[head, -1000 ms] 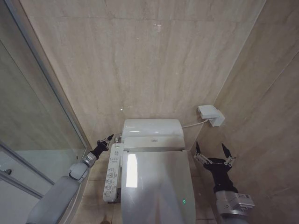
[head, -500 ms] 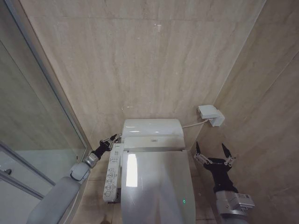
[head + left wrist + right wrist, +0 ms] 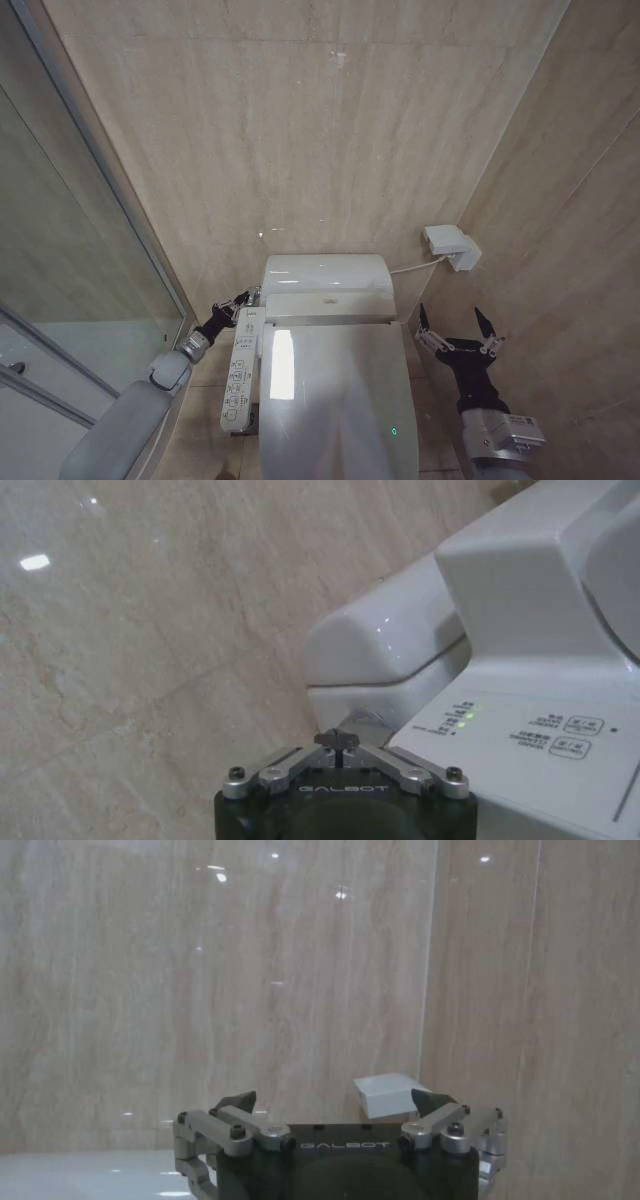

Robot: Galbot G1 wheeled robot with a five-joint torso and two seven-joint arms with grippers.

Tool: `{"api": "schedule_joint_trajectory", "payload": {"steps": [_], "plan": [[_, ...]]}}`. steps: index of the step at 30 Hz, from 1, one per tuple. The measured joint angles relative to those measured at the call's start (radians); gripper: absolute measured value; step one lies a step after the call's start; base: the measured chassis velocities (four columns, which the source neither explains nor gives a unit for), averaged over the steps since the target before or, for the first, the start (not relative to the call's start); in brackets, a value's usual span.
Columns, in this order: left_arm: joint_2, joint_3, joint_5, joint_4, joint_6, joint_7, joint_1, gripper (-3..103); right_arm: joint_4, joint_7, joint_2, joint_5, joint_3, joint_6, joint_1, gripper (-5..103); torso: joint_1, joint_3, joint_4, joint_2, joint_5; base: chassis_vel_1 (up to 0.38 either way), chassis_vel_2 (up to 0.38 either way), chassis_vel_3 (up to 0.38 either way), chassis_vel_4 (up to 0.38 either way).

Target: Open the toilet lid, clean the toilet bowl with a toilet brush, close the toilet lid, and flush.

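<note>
The glossy white toilet lid (image 3: 340, 400) lies shut over the toilet bowl, which is hidden beneath it. The white button panel arm (image 3: 240, 370) runs along the toilet's left side. My left gripper (image 3: 243, 298) is shut with nothing in it, right at the rear left corner of the toilet, just above the panel's top end. In the left wrist view its closed tips (image 3: 337, 739) sit close to the panel (image 3: 540, 742) and the white rear housing (image 3: 400, 645). My right gripper (image 3: 458, 325) hangs open and empty to the right of the toilet. The toilet brush is out of view.
A glass shower partition (image 3: 80, 250) stands close on the left. A small white wall box (image 3: 450, 247) with a cable sits on the right wall, also seen beyond the right gripper (image 3: 335, 1102) as the box (image 3: 385, 1095). Beige tiled walls close in behind and to the right.
My left gripper has edged right toward the toilet's rear left corner. The right arm has not moved.
</note>
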Motion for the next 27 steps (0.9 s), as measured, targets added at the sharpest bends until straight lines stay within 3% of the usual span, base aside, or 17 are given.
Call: {"api": "schedule_joint_trajectory", "payload": {"steps": [20, 22, 27], "plan": [[-0.019, 0.028, -0.006, 0.039, -0.017, 0.024, -0.008, 0, 0.000, 0.000, 0.000, 0.000, 0.000, 0.000, 0.000, 100, 0.000, 0.000, 0.0007, 0.000, 0.0007, 0.000, 0.000, 0.000, 0.000], [-0.025, 0.029, -0.003, 0.040, -0.016, 0.027, 0.004, 0, 0.000, 0.000, 0.000, 0.000, 0.000, 0.000, 0.000, 100, 0.000, 0.000, 0.0010, 0.000, -0.0007, 0.000, 0.000, 0.000, 0.000], [-0.030, 0.029, 0.000, 0.039, -0.015, 0.027, 0.009, 0, 0.000, 0.000, 0.000, 0.000, 0.000, 0.000, 0.000, 100, 0.000, 0.000, 0.0001, 0.000, 0.0002, 0.000, 0.000, 0.000, 0.000]]}}
